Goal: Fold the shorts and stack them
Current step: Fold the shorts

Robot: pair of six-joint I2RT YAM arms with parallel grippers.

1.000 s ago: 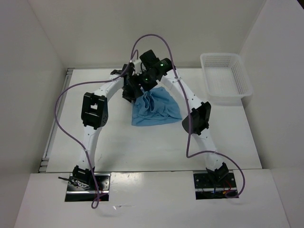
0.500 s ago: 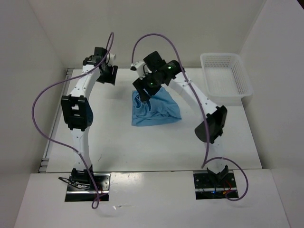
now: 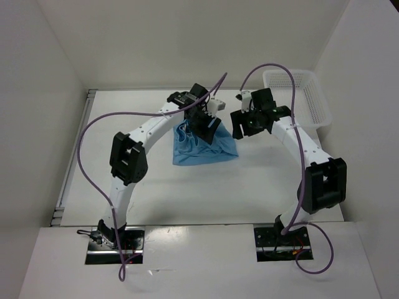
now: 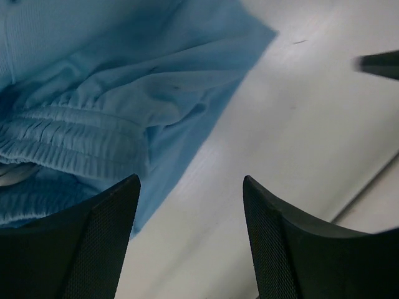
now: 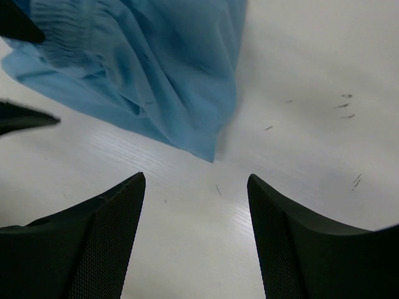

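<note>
Shorts: the sky-blue shorts (image 3: pixel 209 149) lie in a rumpled heap on the white table (image 3: pixel 156 187), in the middle of its far half, between the two arms.
Shorts, detail: in the left wrist view the gathered elastic waistband (image 4: pixel 75 146) sits at the left, bunched in ridges, with smoother cloth spreading up and to the right.
Left gripper: the left gripper (image 4: pixel 190 184) hangs over the heap's far edge with its fingers spread wide and nothing between them (only bare table and the hem of the cloth show in the gap).
Right gripper: the right gripper (image 5: pixel 196 177) is just to the right of the heap, jaws equally wide apart, gripping nothing; a pointed corner of the blue cloth lies beyond its fingertips, not touching them.
Between the two: each wrist camera catches dark finger tips of the other gripper at the edge of its picture, so the two are near each other.
Basket: a white mesh basket (image 3: pixel 299 129) stands at the far right corner of the table, well apart from the shorts.
</note>
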